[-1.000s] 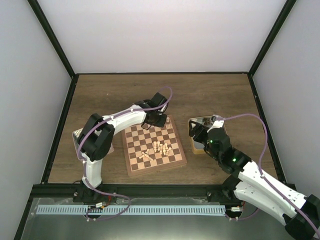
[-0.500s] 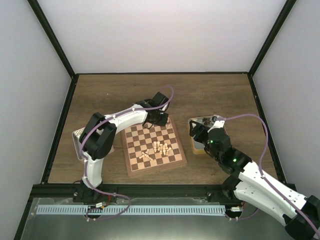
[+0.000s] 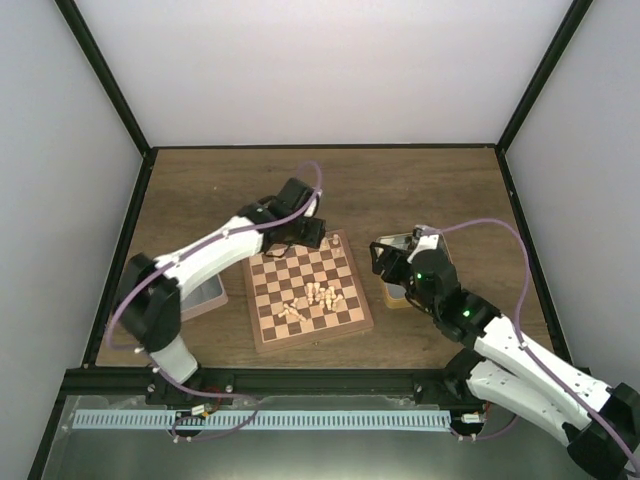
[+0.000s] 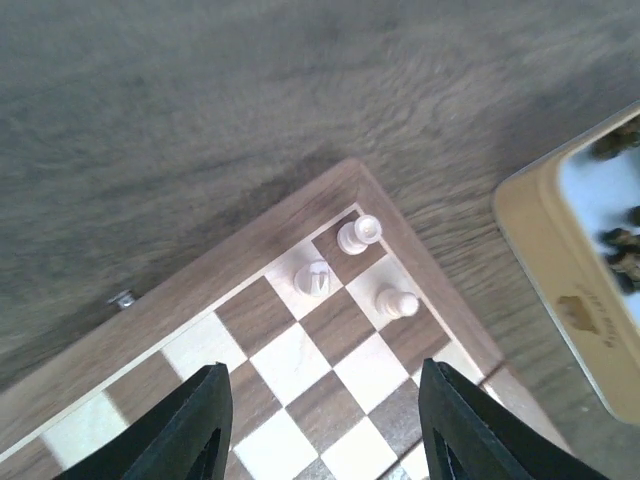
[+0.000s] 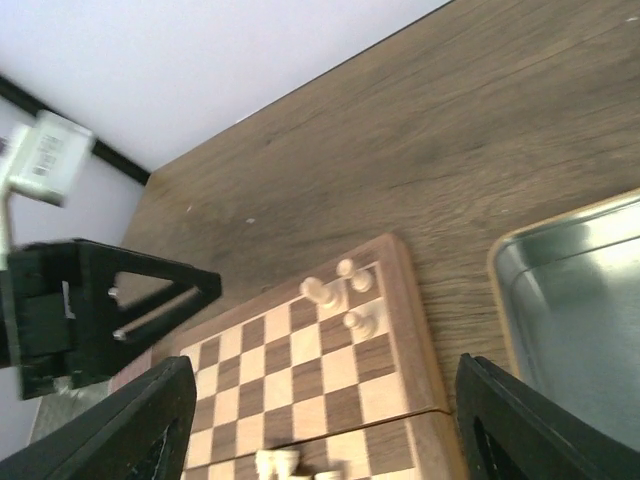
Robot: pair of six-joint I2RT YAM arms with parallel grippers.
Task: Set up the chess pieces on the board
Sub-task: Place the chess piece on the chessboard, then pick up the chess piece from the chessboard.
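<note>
Left wrist view: your left gripper [image 4: 322, 400] is spread wide and empty, maybe because three chess pieces [image 4: 316, 277] stand just beyond its fingers

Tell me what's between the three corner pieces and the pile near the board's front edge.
Nothing but bare squares of the board between the corner pieces and the pile, seen in the top view.

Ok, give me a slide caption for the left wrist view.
Left gripper open above the board corner, where three cream chess pieces stand; a tin lies beside.
</note>
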